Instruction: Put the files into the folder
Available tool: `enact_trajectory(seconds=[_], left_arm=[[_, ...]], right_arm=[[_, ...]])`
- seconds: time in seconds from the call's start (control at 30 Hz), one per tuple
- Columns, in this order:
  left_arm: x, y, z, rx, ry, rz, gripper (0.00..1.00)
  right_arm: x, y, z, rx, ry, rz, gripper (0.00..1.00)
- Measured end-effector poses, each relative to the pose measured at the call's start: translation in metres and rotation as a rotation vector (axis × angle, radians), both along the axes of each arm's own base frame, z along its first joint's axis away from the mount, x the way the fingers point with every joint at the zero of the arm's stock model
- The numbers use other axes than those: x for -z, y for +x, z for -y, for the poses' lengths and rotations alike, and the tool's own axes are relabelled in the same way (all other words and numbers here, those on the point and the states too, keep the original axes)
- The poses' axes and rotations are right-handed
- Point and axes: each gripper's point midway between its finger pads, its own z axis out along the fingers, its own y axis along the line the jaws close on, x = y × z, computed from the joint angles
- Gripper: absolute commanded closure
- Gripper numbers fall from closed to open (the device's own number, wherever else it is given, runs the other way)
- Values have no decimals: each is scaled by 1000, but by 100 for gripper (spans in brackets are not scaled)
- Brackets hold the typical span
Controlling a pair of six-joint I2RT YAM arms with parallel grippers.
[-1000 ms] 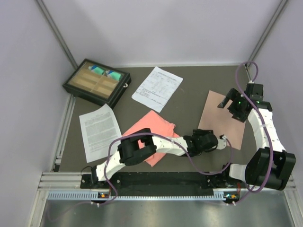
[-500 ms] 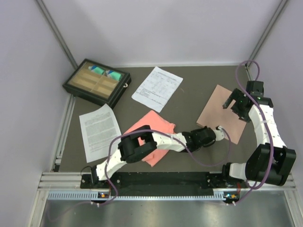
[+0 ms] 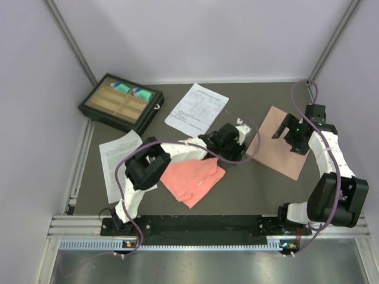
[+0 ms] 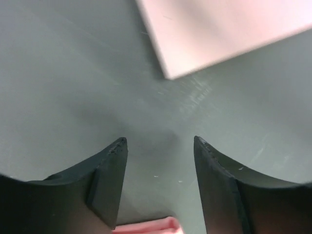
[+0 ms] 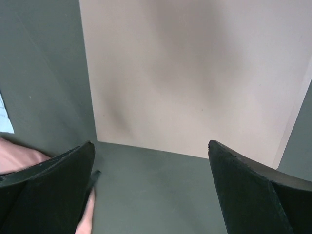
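Lavender walls (image 3: pixel 207 35) close three sides of a dark grey table (image 3: pixel 249 195), with a metal rail along the near edge. Tan folder (image 3: pixel 281 145) lies flat on the right half, turned so its corners point outward; its right corner is near the right wall. Both papers are outside the folder and touch neither it nor each other. The table-layout file (image 3: pixel 196 110) lies far centre with bare table all round its edges. The dense-text file (image 3: pixel 121 163) lies at the left, its left edge close to the table's side rail and its right edge partly under the left arm (image 3: pixel 145 168) and cable. A strip of bare table separates the table-layout file from the folder's left edge. Left gripper (image 3: pixel 238 131) hangs over that strip just beside the folder; in the wrist view its fingers are apart with nothing between them, bare table below and one folder corner ahead, not touching. Right gripper (image 3: pixel 283 133) is over the folder's middle, fingers spread wide and empty, with the folder's near edge and bare table under them. Salmon cloth (image 3: pixel 192 180) lies crumpled at near centre, its far edge under the left arm, and is separated from the folder by open table. Black compartment tray (image 3: pixel 121 102) sits in the far-left corner, well apart from both grippers. Widest bare area is near right, between the cloth and the right arm's base.
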Motion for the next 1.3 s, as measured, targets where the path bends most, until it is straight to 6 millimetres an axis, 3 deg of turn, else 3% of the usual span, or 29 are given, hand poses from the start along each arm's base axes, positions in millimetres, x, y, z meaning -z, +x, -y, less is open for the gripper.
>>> enact_trajectory(seconds=[0.17, 0.33, 0.5, 0.63, 0.8, 1.03, 1.2, 1.3], left_arm=[[-13, 17, -6, -41, -117, -172, 35], [-27, 17, 24, -51, -251, -341, 34], [-22, 29, 50, -92, -303, -445, 34], [-7, 44, 62, -134, -284, -456, 35], [2, 62, 56, -206, -228, -394, 44], [10, 87, 29, -289, -206, -351, 55], [9, 93, 9, -310, -213, -350, 48], [6, 81, 0, -287, -221, -373, 40]], right_arm=[[14, -6, -3, -12, 15, -39, 1], [14, -4, -5, -21, 24, -27, 1], [21, -4, -2, 1, 16, -54, 1], [31, -5, 4, 33, 0, -91, 1], [36, -6, 7, 49, -12, -108, 1], [44, -4, 6, 45, 0, -129, 1], [49, -2, 0, 19, 24, -127, 1], [54, -2, -8, -10, 26, -136, 1]])
